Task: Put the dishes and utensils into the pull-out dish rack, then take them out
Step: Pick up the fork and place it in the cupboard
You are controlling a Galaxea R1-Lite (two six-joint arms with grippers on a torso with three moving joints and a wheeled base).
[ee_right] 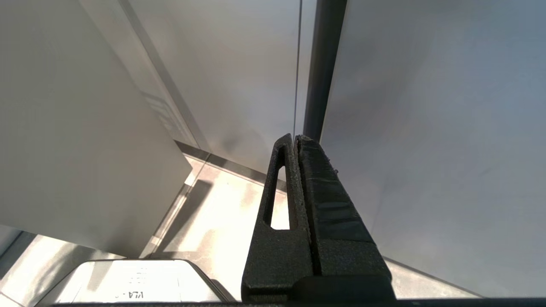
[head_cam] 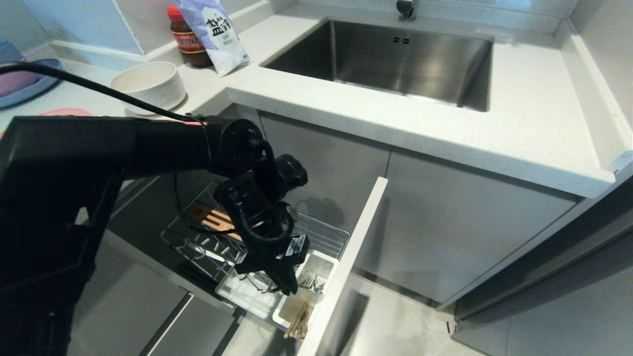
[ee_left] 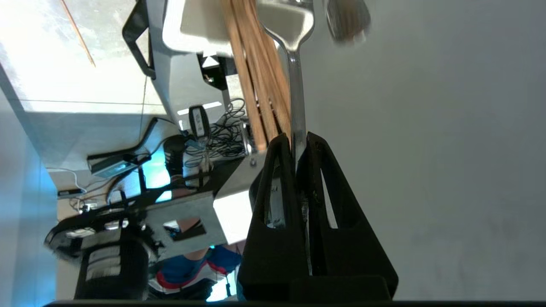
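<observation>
- The pull-out dish rack point(head_cam: 324, 237) stands drawn out from the cabinet under the desk point(head_cam: 376, 113); every place below is given from this rack.
- The left gripper point(head_cam: 289, 286) hangs over the rack's white cutlery holder point(head_cam: 320, 264), at the end next to the pale front panel point(head_cam: 346, 262), pointing down into it.
- Its fingers point(ee_left: 277, 170) are pinched nearly together on the handle of the silver fork point(ee_left: 297, 106).
- In the left wrist view the fork's long axis runs straight out from the fingertips, tine end away from the gripper and toward the holder; in the head view the tines point(head_cam: 312, 283) show in the holder just beside the gripper.
- The wooden chopsticks point(head_cam: 298, 321) stand in the holder's compartment nearest the panel's outer end, leaning, with their tips sticking out over its edge.
- In the wrist view they lie close alongside the fork, almost parallel to it.
- The cream speckled bowl point(head_cam: 148, 84) sits upright on the desk above and behind the rack, and an edge of the pink plate point(head_cam: 64, 112) shows beside it.
- A white and blue packet point(head_cam: 212, 29) with large Chinese characters leans against a red-lidded jar point(head_cam: 185, 37) farther back on the desk; the smaller print is too small to read.
- The right gripper point(ee_right: 296, 140) appears only in its own wrist view, fingers pressed together on nothing, in front of plain cabinet panels.
</observation>
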